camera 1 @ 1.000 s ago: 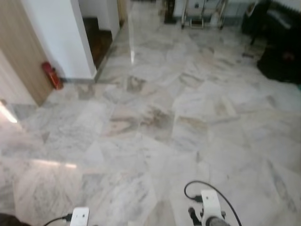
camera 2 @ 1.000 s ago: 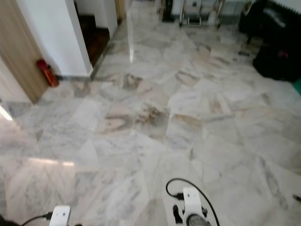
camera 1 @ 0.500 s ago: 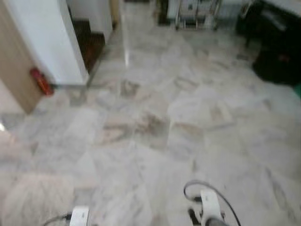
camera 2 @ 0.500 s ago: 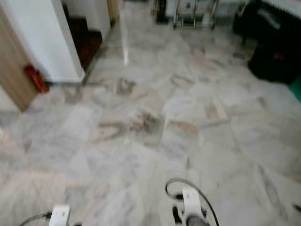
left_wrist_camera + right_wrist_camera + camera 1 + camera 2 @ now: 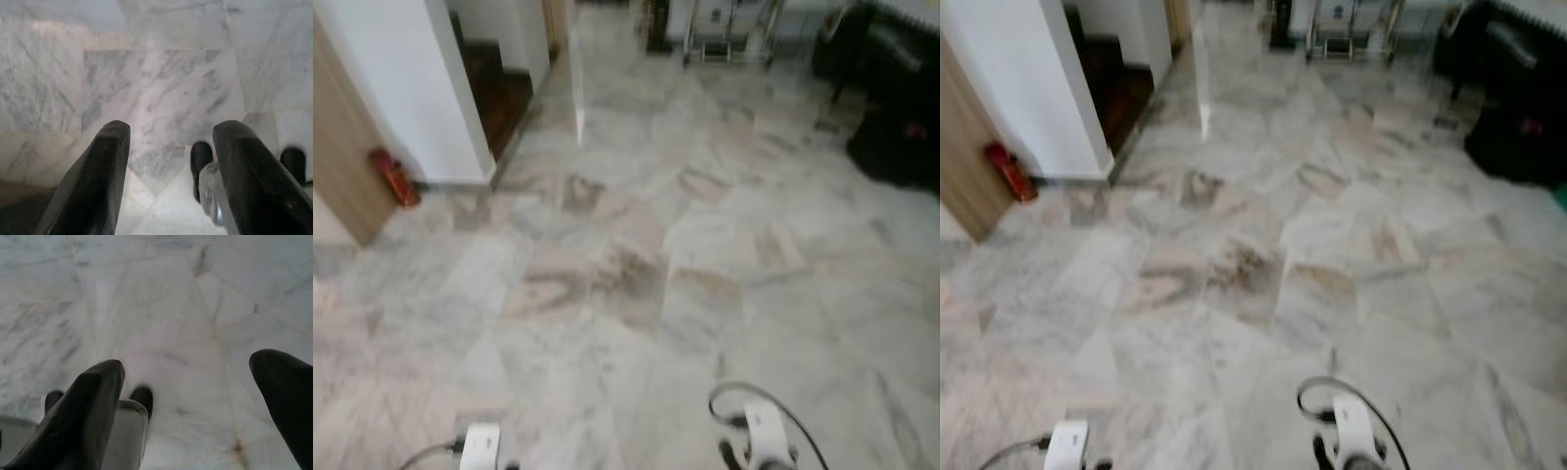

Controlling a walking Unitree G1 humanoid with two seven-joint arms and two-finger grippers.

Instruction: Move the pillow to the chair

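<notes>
A wide stretch of pale marble floor (image 5: pixel 636 264) with grey and brown veining lies ahead, slightly blurred. At the far left stands a white wall corner (image 5: pixel 440 88) beside a wooden panel (image 5: pixel 342 147), with a small red fire extinguisher (image 5: pixel 393 177) on the floor at its base and a dark staircase just beyond it. At the far end of the room is a metal-framed stand (image 5: pixel 724 29), and at the far right a mass of dark furniture (image 5: pixel 891 108) too blurred to identify. No pillow and no recognisable chair can be made out, and neither gripper carries anything, so where the pillow lies cannot be told from here. Both arms hang low at the near edge. The left gripper (image 5: pixel 171 161) points down at the floor with its two black fingers spread apart and nothing between them; the right gripper (image 5: pixel 190 396) is likewise released, its fingers wide apart over bare marble. This could be a walk to find the pillow, or a walk after it has been set down; the scene fits either. To move well here, it seems wise to keep a steady pace on the glossy, possibly slippery stone, steer through the open middle away from the wall corner and extinguisher, and keep the head scanning the room's edges.
</notes>
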